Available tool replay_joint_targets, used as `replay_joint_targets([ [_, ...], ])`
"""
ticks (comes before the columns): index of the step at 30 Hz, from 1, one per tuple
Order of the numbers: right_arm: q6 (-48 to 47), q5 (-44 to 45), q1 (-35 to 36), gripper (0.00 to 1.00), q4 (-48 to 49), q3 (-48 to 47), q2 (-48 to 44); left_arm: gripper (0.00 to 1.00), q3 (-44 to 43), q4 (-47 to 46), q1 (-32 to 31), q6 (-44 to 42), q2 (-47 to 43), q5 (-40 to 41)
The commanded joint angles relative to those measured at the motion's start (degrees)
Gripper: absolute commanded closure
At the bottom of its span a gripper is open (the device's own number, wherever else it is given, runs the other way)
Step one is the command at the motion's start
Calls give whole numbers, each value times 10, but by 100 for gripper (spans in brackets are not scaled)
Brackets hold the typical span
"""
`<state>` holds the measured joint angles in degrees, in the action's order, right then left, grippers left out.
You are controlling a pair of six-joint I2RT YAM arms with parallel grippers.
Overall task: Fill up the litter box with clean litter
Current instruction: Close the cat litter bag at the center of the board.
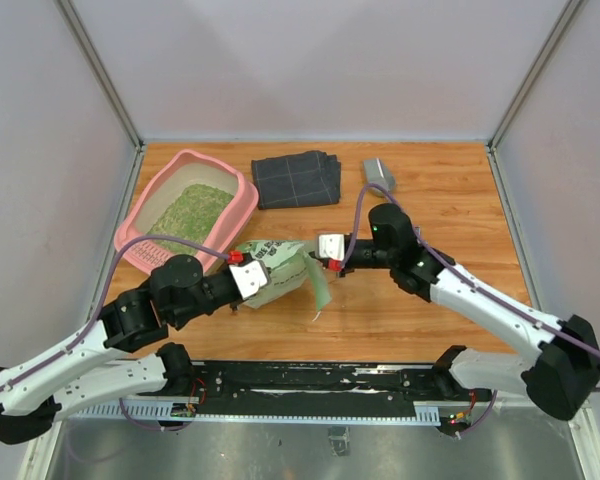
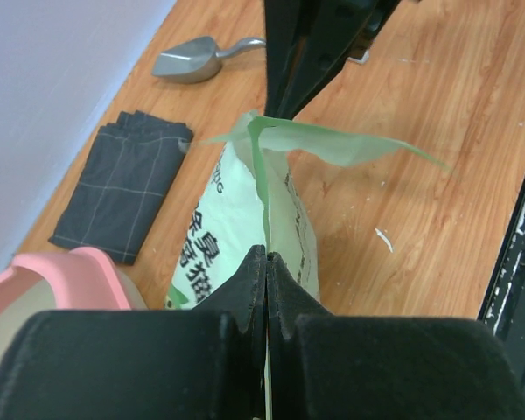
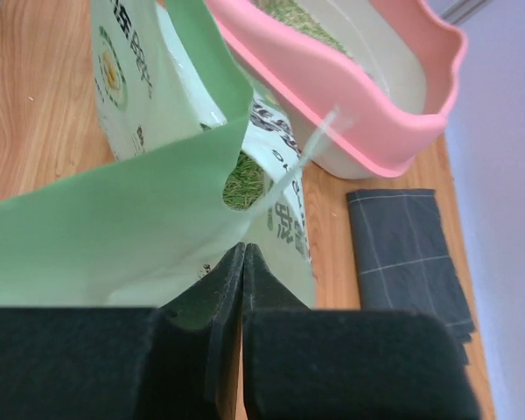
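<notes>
The pink litter box [image 1: 130, 228] [image 3: 332, 87] [image 2: 79, 267] stands at the back left, with a layer of greenish-tan clean litter [image 1: 192, 210] in it. In front of it, mid-table, is a green-and-white litter bag [image 1: 285, 272] [image 2: 219, 227] [image 3: 131, 79]. Its torn top gapes, and some litter [image 3: 243, 184] shows inside. My left gripper [image 1: 263, 276] [image 2: 267, 258] is shut on the bag's left edge. My right gripper [image 1: 316, 256] [image 3: 243, 249] is shut on the bag's loose green flap [image 2: 332, 140], on the right side.
A folded dark grey cloth [image 1: 297, 178] [image 2: 122, 184] [image 3: 407, 245] lies behind the bag, to the right of the litter box. A grey metal scoop [image 1: 378, 174] [image 2: 188, 61] rests at the back, right of the cloth. White walls close in the table.
</notes>
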<state>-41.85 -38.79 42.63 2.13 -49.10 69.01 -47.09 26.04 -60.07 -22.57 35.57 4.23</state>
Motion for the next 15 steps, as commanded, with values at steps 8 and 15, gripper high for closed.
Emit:
replay_joint_targets([
  [8, 63, 119, 7, 91, -137, -16, -171, 100, -132, -141, -1, -91, 93, -17],
  [15, 38, 70, -22, 16, -108, -23, -133, 100, -127, -119, -1, -94, 89, -58],
])
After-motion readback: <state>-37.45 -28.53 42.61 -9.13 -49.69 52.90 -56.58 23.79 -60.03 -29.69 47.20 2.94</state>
